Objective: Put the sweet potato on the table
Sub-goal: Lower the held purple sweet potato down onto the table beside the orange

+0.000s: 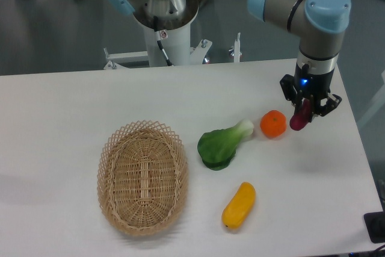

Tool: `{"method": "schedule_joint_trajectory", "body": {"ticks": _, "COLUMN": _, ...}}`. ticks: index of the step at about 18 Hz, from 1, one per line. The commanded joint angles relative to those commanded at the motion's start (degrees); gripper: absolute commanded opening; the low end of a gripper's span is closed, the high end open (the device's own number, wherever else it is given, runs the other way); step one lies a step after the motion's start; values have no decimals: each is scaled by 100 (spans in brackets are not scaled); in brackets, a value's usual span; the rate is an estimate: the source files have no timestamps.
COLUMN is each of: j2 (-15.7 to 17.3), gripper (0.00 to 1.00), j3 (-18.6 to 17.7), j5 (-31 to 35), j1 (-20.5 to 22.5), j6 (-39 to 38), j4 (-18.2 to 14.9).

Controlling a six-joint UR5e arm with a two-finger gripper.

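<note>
The sweet potato (300, 116) is a slim dark purple-magenta tuber. It hangs upright between the black fingers of my gripper (305, 108), which is shut on it. It is held well above the white table (72, 106) at the right side, just right of the round orange fruit (273, 124). The lower tip of the sweet potato pokes out below the fingers; its upper part is hidden by them.
A green leafy vegetable (222, 144) lies left of the orange fruit. A yellow-orange oblong vegetable (239, 206) lies toward the front. An oval wicker basket (142, 176) stands at the left. The table's right edge is near the gripper.
</note>
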Motion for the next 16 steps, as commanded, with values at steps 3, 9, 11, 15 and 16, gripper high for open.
{"method": "schedule_joint_trajectory", "body": {"ticks": 3, "j2": -343, "gripper": 26, "j3": 53, "j5": 0, "j1": -17, "j6": -193, "j4": 412}}
{"method": "schedule_joint_trajectory", "body": {"ticks": 9, "j2": -1151, "gripper": 26, "j3": 351, "j5": 17, "j1": -474, "j6": -1168, "j4": 1099}}
{"method": "schedule_joint_trajectory", "body": {"ticks": 11, "j2": -1354, "gripper": 26, "j3": 396, "j5": 35, "j1": -580, "j6": -1230, "j4": 1117}}
{"method": "schedule_joint_trajectory", "body": {"ticks": 15, "j2": -1530, "gripper": 26, "j3": 422, "j5": 87, "j1": -738, "j6": -1239, "j4": 1108}}
{"method": "schedule_joint_trajectory", "body": {"ticks": 16, "j2": -1557, "gripper": 26, "j3": 414, "j5": 140, "j1": -764, "j6": -1283, "j4": 1108}}
